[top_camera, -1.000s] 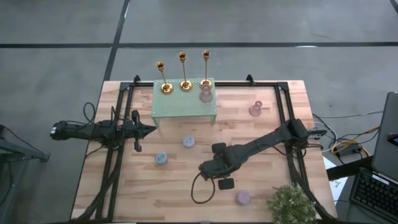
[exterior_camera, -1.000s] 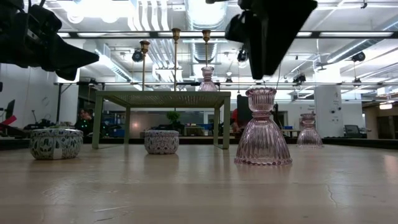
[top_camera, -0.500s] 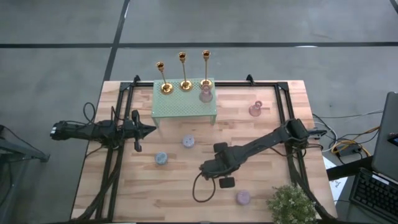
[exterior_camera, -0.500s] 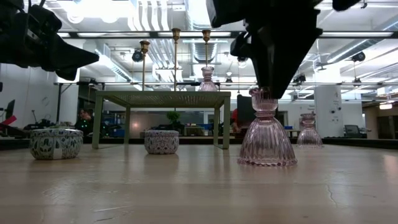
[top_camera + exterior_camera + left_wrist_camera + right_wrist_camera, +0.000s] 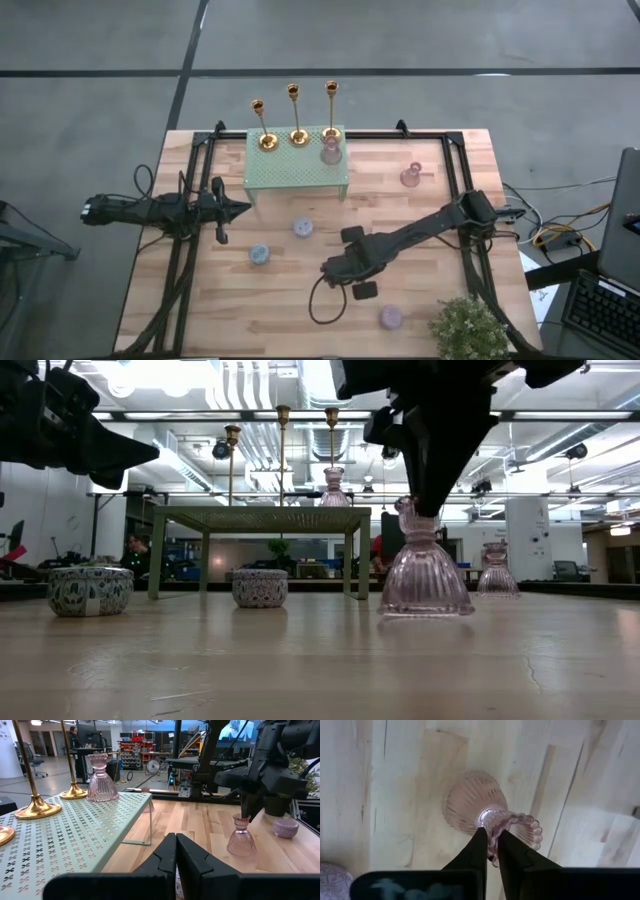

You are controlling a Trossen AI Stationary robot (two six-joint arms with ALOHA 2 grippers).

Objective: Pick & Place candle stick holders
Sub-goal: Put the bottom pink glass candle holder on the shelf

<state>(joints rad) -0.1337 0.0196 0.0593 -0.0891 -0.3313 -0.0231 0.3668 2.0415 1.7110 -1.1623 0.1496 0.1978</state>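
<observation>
Pinkish glass holder (image 5: 425,565) now tilts off the wood in the low view; half a second ago it sat flat, so the lift looks started. Right gripper (image 5: 490,851) pinches its neck in the right wrist view. From above, the left gripper (image 5: 243,209) waits closed beside the green rack (image 5: 297,172), where gold candlesticks (image 5: 297,118) crowd the back edge.

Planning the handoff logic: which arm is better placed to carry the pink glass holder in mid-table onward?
Right. Its end effector is shut on the pink glass holder, lifting it off the table. The left end effector waits by the green rack.
</observation>
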